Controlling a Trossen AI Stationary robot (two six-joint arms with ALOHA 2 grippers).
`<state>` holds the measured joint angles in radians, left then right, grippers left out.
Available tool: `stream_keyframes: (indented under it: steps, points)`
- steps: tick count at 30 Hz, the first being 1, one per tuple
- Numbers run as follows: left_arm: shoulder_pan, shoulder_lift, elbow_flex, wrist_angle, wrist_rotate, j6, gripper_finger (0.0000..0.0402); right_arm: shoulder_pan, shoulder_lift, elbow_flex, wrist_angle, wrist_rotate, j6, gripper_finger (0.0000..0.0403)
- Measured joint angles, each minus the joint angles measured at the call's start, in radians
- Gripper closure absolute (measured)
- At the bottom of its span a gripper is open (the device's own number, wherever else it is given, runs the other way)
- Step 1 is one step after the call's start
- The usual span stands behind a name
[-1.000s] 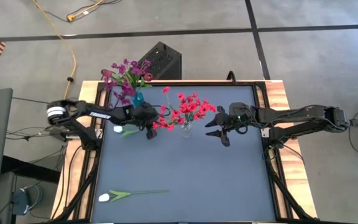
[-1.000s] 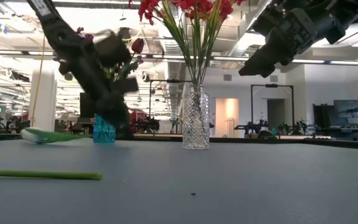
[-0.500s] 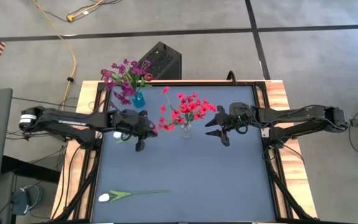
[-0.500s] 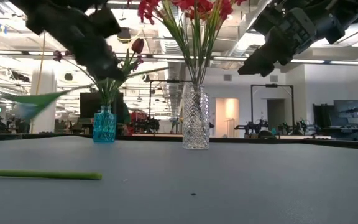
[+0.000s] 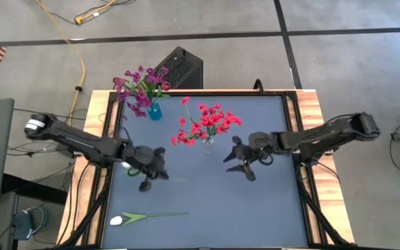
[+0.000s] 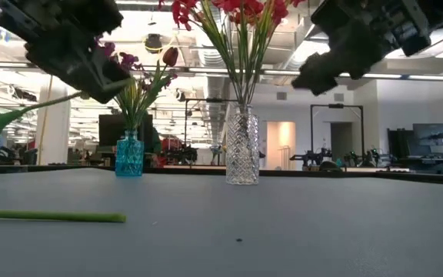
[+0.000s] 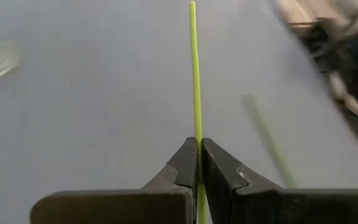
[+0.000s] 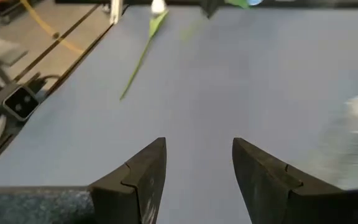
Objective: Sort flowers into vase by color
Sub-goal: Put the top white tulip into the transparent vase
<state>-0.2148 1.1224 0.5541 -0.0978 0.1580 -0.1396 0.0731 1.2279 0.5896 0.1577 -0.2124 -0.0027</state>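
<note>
I had the left gripper (image 7: pixel 198 163) pinching a white flower's stem (image 7: pixel 194 74) mid-air beside the clear vase (image 6: pixel 241 146), ready for sorting; the right gripper (image 8: pixel 194 163) hung spread and empty.

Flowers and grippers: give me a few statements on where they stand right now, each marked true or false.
1. The left gripper is shut on a green stem. True.
2. The right gripper holds a flower. False: it is open and empty.
3. The clear vase holds red flowers. True.
4. No flower lies on the table. False: a white flower lies flat near the front left.
5. The blue vase holds white flowers. False: its blooms are purple.
</note>
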Motion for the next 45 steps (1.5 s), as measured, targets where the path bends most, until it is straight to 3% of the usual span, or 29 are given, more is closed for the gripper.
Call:
stream_keyframes:
  steps: [7,14,21,26,31,38,45]
  points:
    - [-0.115,0.168,-0.008,0.170,-0.017,-0.029,0.0400,0.098,0.164,0.000,0.119,0.000,0.174,0.0205]
    - [-0.131,0.397,0.023,0.378,-0.078,0.045,0.0400,0.161,0.253,0.000,0.123,0.000,0.484,0.0219]
    - [-0.154,0.674,0.221,0.418,-0.233,0.241,0.0400,0.272,0.285,0.000,0.111,0.021,0.683,0.0232]
    - [-0.163,0.854,0.400,0.408,-0.339,0.302,0.0400,0.368,0.271,0.001,0.111,0.190,0.763,0.0237]
    - [-0.170,0.985,0.585,0.326,-0.466,0.346,0.0400,0.420,0.294,0.001,0.070,0.283,0.865,0.0237]
    - [-0.177,1.079,0.732,0.243,-0.583,0.353,0.0400,0.422,0.392,0.017,0.062,0.320,0.865,0.0237]
    - [-0.165,1.085,0.761,0.221,-0.581,0.320,0.0400,0.433,0.517,0.135,-0.006,0.383,0.609,0.0237]
